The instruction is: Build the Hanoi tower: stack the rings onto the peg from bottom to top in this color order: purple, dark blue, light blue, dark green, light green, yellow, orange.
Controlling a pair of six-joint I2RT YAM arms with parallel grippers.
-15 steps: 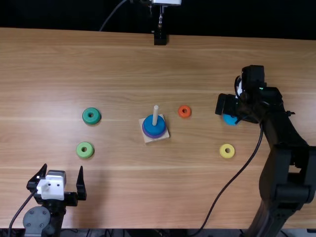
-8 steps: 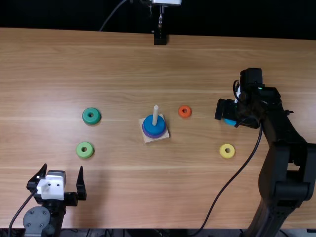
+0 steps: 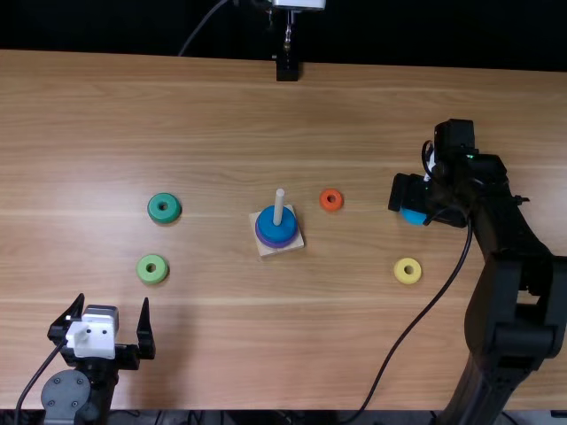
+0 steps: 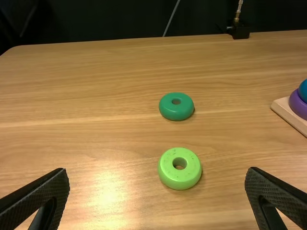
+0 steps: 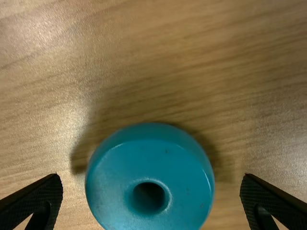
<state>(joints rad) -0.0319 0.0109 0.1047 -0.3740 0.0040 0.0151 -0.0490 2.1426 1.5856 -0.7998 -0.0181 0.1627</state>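
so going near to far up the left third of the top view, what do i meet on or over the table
Left gripper → light green ring → dark green ring

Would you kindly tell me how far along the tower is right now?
The purple ring and dark blue ring are done, stacked on the peg. Nothing is gripped: the right gripper is at the light blue ring, jaws open on either side of it. That ring is left, then dark green ring, light green ring, yellow ring and orange ring, all off the peg.
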